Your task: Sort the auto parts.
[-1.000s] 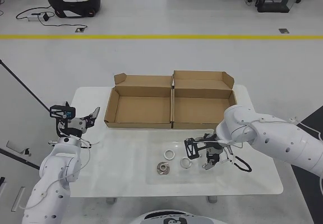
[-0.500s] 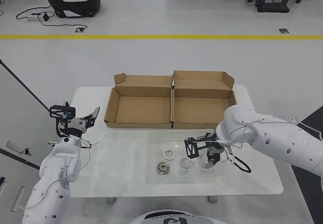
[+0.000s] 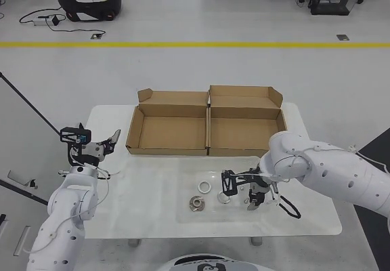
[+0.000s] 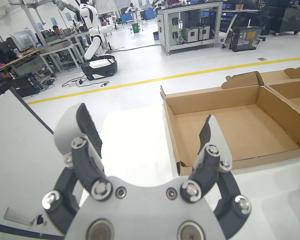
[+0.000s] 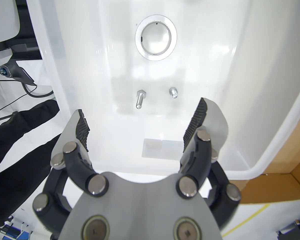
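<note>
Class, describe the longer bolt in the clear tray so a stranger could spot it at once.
In front of the cardboard boxes on the white table sits a clear tray. Two small bolts lie in it, near the right gripper. Pick the longer bolt, lying on its side; the other looks stubby.

The tray [image 5: 242, 81] is translucent white. The rings [image 5: 173, 38] and bolts [image 5: 139, 99] are silver metal. The cardboard boxes [image 3: 171, 132] are brown. The right gripper [image 5: 141, 106] has silver fingers with black cross-hatched pads [image 5: 193, 121]. The table [image 3: 147, 196] is white.
</note>
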